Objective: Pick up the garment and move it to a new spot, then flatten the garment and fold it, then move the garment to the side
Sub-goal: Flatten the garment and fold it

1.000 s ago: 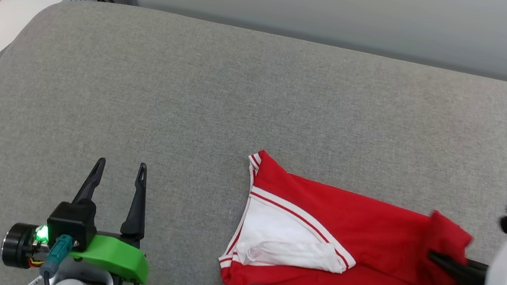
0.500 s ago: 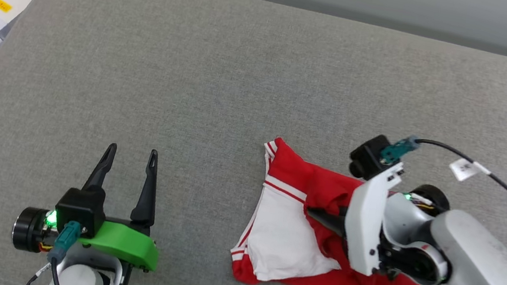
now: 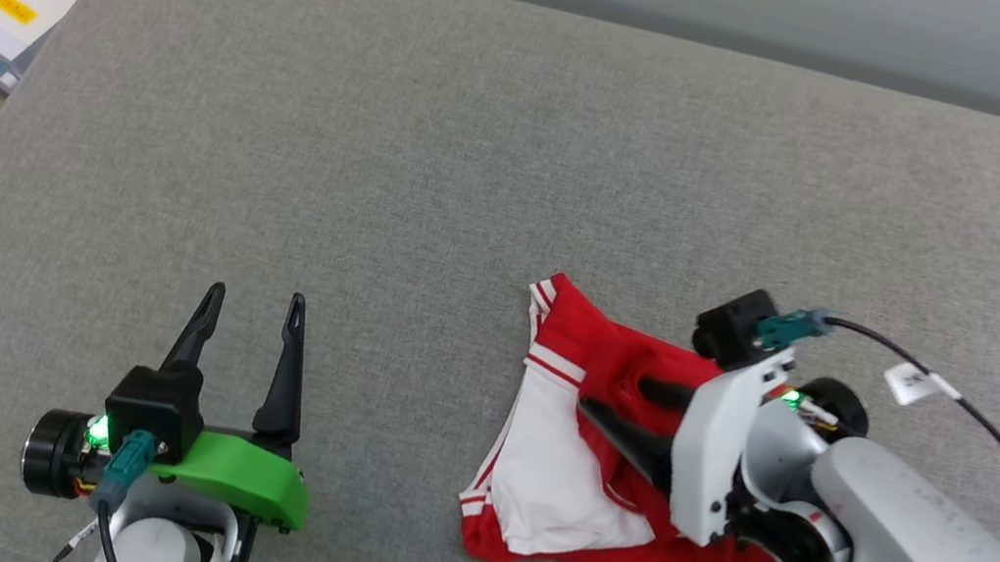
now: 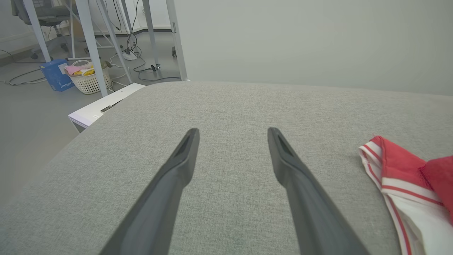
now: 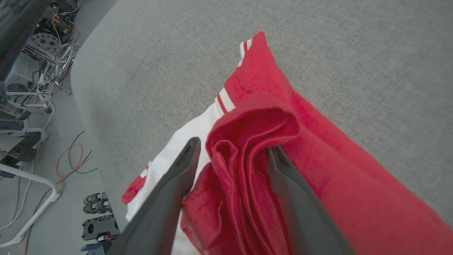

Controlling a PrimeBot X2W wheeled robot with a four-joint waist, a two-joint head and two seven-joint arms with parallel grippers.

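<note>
Garment (image 3: pixel 553 487) bunched on grey table (image 3: pixel 380 154), near right.
My right gripper (image 3: pixel 614 395) is spread wide around its red fold; my left gripper (image 3: pixel 252 296) is wide, apart from it, near left.

Head cam high, angled down at grey cushion (image 3: pixel 438 163). Left wrist low, skimming forward. Right wrist close over garment (image 5: pixel 318 177), shared by all.
</note>
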